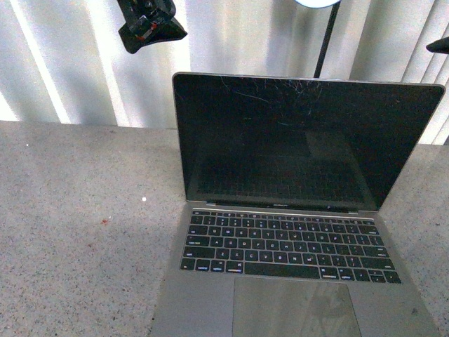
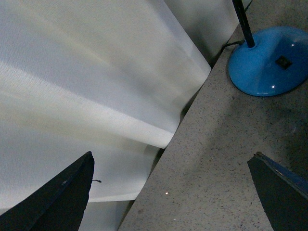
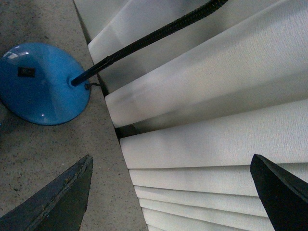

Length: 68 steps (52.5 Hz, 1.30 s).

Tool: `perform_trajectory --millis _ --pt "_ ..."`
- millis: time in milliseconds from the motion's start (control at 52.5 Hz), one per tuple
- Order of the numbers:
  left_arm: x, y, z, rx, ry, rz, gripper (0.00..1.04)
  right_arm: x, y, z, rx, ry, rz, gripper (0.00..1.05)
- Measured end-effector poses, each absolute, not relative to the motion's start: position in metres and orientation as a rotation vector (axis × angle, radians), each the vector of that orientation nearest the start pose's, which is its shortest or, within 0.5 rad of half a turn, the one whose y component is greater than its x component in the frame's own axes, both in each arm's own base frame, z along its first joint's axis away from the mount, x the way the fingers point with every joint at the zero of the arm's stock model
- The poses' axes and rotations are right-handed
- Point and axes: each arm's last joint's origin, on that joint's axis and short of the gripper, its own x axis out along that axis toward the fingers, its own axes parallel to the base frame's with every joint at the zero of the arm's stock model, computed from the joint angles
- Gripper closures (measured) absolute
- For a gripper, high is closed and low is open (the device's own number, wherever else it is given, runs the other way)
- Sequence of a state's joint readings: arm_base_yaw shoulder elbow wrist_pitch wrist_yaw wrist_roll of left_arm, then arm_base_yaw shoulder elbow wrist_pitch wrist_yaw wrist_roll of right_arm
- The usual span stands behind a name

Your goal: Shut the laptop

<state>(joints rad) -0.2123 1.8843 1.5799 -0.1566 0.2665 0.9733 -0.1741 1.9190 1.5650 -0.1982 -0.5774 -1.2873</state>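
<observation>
**Front view.** The laptop (image 1: 295, 232) lies open in the lower right of the frame on the speckled grey table (image 1: 77, 210). Its scratched dark screen (image 1: 302, 140) stands near upright, and the keyboard (image 1: 287, 246) and trackpad (image 1: 298, 309) face the camera. The base runs off the bottom edge.

The left gripper (image 1: 149, 27) hangs in the upper left, higher than the lid's top edge and apart from it, against the white curtain (image 1: 70, 63). Only a dark tip of the right gripper (image 1: 438, 46) shows at the right edge, just above the lid's upper right corner and not touching it. A black lamp stem (image 1: 326, 42) rises behind the lid. Open table spreads to the left of the laptop. This view does not show how the jaws stand.

**Left wrist view.** The two dark fingers (image 2: 62, 197) are spread wide with nothing between them, so the jaws are released. Beyond them the table's back edge meets the curtain. A blue lamp base (image 2: 269, 62) stands near that edge, hidden behind the lid in the front view.

**Right wrist view.** These fingers (image 3: 57, 202) are likewise spread and hold nothing. The same blue base sits by the table edge, its ribbed stem crossing the curtain folds. The laptop shows only in the front view.
</observation>
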Motion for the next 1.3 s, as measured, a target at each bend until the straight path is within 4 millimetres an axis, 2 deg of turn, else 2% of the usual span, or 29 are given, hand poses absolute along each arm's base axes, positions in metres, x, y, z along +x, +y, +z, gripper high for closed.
perform_trajectory --millis 191,305,534,686,820,991,1239,1296 --pt "0.436 -0.117 0.312 1.073 0.204 -0.709 0.07 0.446 -0.057 0.284 -1.154 0.231 0.724 0.07" --pt "0.434 -0.137 0.318 1.196 0.184 -0.739 0.07 0.451 -0.045 0.286 -1.191 0.267 0.774 0.07" --pt "0.425 -0.162 0.309 1.302 0.172 -0.808 0.07 0.458 -0.022 0.281 -1.231 0.306 0.852 0.07" --pt "0.424 -0.163 0.297 1.332 0.186 -0.825 0.07 0.459 -0.018 0.276 -1.238 0.329 0.868 0.07" --pt "0.424 -0.163 0.296 1.341 0.18 -0.826 0.07 0.459 -0.015 0.276 -1.247 0.33 0.874 0.07" --pt "0.424 -0.164 0.296 1.346 0.171 -0.826 0.08 0.461 -0.007 0.276 -1.257 0.313 0.87 0.33" --pt "0.423 -0.168 0.294 1.35 0.167 -0.843 0.47 0.46 0.003 0.275 -1.259 0.307 0.895 0.72" --pt "0.422 -0.171 0.292 1.353 0.168 -0.856 0.59 0.46 0.006 0.274 -1.256 0.311 0.906 0.82"
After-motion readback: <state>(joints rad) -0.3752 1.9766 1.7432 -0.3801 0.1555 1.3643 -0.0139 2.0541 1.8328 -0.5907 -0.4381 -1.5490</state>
